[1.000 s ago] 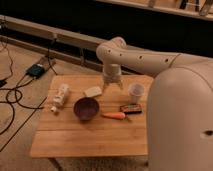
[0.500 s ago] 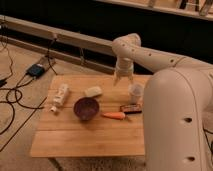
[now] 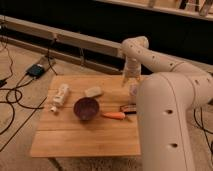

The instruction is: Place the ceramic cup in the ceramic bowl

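The ceramic cup [image 3: 134, 90], small and whitish, stands near the right edge of the wooden table [image 3: 85, 140]; the robot's white arm partly hides it. The ceramic bowl [image 3: 86, 108], round and dark purple, sits in the middle of the table, a good way left of the cup. My gripper [image 3: 128, 81] points down at the end of the white arm, just above and slightly left of the cup, over the table's far right corner.
A long white bottle [image 3: 60, 96] lies at the left of the table. A pale oval lump [image 3: 93, 92] lies behind the bowl. An orange carrot [image 3: 114, 115] and a small dark object [image 3: 127, 108] lie right of the bowl. Cables and a box [image 3: 37, 70] are on the floor at left.
The arm has swung right across the back of the table, and the gripper now hangs over the cup. The objects on the table have not moved.
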